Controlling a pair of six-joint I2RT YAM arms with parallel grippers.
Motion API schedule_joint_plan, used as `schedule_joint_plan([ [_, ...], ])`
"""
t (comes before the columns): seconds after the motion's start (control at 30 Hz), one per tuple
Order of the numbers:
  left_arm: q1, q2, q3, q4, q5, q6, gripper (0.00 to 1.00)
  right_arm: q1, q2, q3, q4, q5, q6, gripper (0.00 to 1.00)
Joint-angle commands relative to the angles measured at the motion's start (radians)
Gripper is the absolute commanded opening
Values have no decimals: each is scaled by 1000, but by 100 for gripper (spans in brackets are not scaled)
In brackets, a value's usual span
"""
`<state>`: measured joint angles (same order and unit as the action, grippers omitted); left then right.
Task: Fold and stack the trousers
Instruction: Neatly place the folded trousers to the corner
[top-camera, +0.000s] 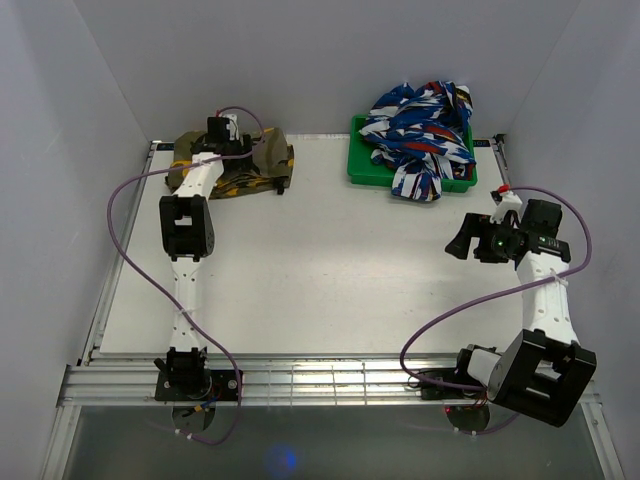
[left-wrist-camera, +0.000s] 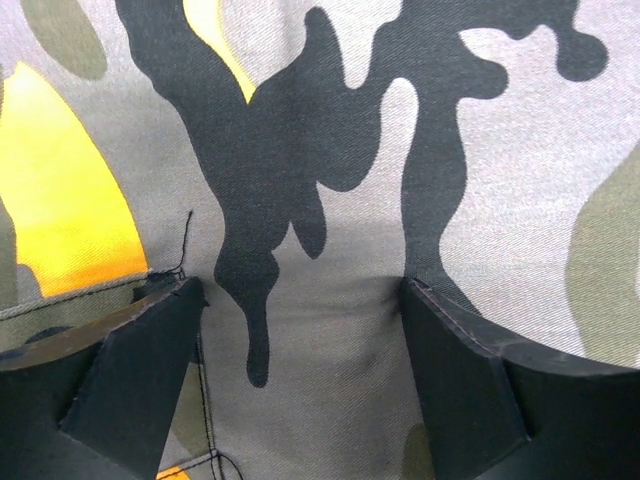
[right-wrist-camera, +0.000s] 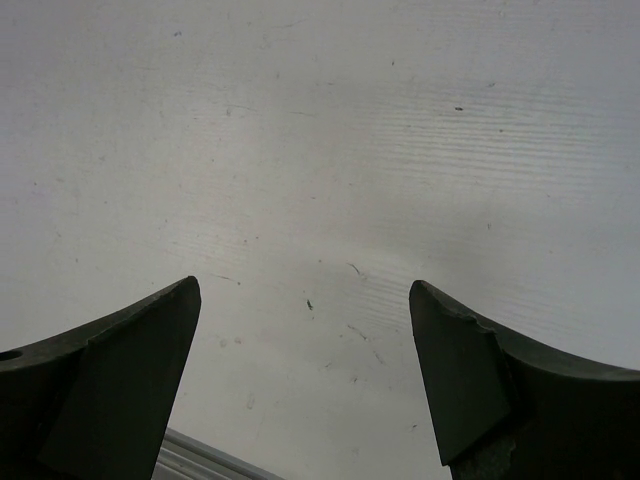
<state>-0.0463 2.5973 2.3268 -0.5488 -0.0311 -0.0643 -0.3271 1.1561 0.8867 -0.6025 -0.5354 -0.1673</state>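
Note:
The camouflage trousers (top-camera: 252, 170) lie folded in a compact bundle at the table's far left corner. My left gripper (top-camera: 226, 138) is down on top of the bundle. In the left wrist view its jaws stand wide apart with the camouflage cloth (left-wrist-camera: 330, 200) filling the view and lying flat between the fingertips (left-wrist-camera: 150, 320), nothing pinched. My right gripper (top-camera: 462, 243) hovers open and empty over bare table at the right; the right wrist view shows only white table (right-wrist-camera: 320, 150) between its fingers (right-wrist-camera: 450, 350).
A green bin (top-camera: 362, 170) at the far right holds a heap of blue, white and red patterned cloth (top-camera: 420, 128). White walls enclose the table on three sides. An aluminium rail (top-camera: 330, 378) runs along the near edge.

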Motion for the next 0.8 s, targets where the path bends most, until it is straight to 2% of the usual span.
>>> schedule_joint_plan([
  [0.0,8,89,-59,-1,-50,113,94,-3,-45,-29,-3,-44,3,90],
  [0.13,11,60,-69,75,-32,169,96,-3,-75,-26,-9,-55,9,90],
  [0.27,11,-3,-70,137,-26,152,98,-4,-99,1,-31,-64,14,90],
  [0.47,11,-264,-147,349,16,150,98,-4,-171,27,-39,-84,32,90],
  [0.63,11,-361,-40,382,-13,248,98,-3,-229,31,-36,-115,40,90],
  [0.73,11,-452,-61,362,2,262,98,-3,-259,35,-25,-136,32,90],
  [0.77,11,-514,-76,308,29,239,98,-3,-263,38,-25,-143,29,90],
])
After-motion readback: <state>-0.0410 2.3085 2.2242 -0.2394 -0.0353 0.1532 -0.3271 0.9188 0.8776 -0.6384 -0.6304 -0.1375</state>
